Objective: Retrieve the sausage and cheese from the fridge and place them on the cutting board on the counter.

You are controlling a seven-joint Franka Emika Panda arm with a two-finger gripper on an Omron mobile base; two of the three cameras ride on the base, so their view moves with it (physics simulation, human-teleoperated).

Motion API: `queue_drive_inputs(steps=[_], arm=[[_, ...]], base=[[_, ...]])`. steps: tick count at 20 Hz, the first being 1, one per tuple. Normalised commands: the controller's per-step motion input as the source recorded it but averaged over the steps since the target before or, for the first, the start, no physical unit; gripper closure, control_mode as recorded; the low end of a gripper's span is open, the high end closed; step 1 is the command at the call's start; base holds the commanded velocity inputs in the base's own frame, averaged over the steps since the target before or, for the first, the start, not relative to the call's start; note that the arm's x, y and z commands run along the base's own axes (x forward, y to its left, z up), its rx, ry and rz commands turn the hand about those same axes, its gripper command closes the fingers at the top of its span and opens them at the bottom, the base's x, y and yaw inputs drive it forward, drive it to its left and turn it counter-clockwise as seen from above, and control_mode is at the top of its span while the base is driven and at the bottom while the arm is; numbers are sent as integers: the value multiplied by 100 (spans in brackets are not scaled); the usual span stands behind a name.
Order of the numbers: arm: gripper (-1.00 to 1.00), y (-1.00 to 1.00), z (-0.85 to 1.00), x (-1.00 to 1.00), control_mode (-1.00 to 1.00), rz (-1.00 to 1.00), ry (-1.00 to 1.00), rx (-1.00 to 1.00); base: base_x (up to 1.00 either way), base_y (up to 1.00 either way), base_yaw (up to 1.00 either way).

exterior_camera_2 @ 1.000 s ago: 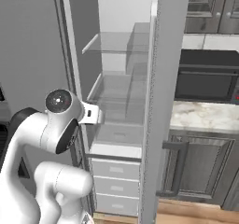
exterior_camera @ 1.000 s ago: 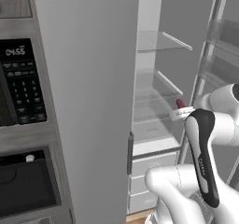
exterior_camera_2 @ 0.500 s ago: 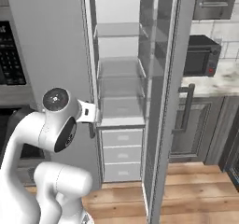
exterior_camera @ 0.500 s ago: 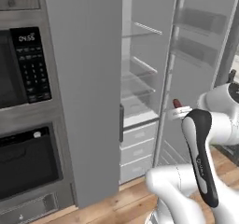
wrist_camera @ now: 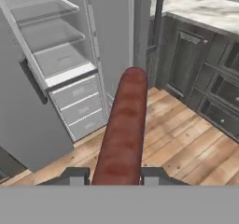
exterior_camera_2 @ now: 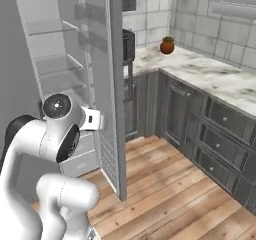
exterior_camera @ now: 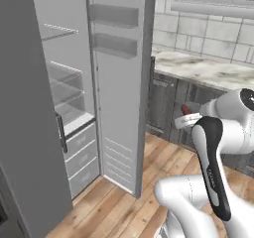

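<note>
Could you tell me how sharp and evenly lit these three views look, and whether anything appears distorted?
Hand view: the sausage looms large and slightly soft, stretched by closeness, between the gripper tips. Left base view: flat, even light, faint shadows inside the fridge. Right base view: the counter is evenly lit, without glare, and coarsely rendered.
</note>
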Motion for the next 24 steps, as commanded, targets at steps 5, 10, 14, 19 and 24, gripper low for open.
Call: queue_drive_inputs(steps=[5,10,14,19,24], arm=[[100,0,0,0,100,0,0,0],[100,0,0,0,100,0,0,0],[100,0,0,0,100,0,0,0],[100,0,0,0,100,0,0,0],[100,0,0,0,100,0,0,0]], base=[[-20,-24,-77],[0,-62,-72],[0,-94,-65],[16,-100,-55],[83,-84,-35]])
